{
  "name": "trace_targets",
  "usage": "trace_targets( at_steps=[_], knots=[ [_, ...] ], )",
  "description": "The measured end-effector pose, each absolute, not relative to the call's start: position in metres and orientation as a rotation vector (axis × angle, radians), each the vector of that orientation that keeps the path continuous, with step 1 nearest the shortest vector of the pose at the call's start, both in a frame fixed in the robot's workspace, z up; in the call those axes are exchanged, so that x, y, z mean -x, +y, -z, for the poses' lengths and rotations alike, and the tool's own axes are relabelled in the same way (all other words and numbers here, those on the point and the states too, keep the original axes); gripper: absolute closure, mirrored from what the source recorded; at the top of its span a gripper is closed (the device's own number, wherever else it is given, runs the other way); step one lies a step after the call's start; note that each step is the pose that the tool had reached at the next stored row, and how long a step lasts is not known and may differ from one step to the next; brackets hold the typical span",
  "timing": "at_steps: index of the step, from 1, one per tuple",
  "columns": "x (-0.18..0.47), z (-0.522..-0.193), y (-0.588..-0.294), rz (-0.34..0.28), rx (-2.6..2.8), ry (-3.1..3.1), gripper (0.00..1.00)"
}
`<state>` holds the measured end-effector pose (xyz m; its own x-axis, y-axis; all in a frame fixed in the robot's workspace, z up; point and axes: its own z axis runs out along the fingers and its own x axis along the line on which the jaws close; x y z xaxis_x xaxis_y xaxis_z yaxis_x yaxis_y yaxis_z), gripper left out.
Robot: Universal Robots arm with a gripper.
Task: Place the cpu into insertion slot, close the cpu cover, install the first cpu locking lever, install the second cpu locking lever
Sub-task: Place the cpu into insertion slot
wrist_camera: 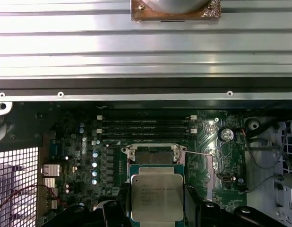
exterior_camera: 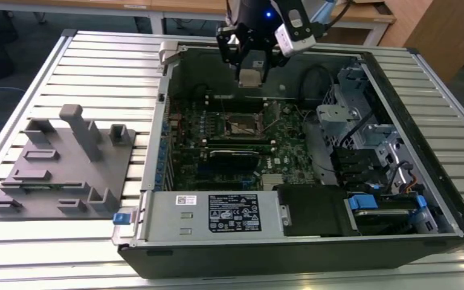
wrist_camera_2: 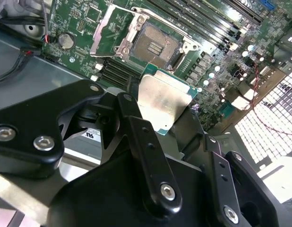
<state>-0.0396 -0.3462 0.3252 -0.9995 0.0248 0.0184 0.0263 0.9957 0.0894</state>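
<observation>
Ribbed metal table (exterior_camera: pixel 95 66). Your gripper (exterior_camera: pixel 251 72), jaws clamped on the cpu (wrist_camera: pixel 157 196), hangs near the uncovered insertion slot (wrist_camera_2: pixel 158 47): step one. Seating likely demands square, level alignment.

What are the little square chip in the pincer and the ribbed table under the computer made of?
The cpu looks metal-faced: a pale, brushed silver sheen, with a green board edge beneath. The table looks like ribbed aluminium, matte silver, though that's a guess.

Grey fixture (exterior_camera: pixel 64 176) beside open computer case (exterior_camera: pixel 296 257)
</observation>
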Motion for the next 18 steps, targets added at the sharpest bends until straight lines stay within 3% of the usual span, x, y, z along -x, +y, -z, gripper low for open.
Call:
trace_targets(
  at_steps=[18],
  knots=[
    [0.040, -0.311, -0.346, 0.140, 0.040, -3.121, 0.46]
  ],
)
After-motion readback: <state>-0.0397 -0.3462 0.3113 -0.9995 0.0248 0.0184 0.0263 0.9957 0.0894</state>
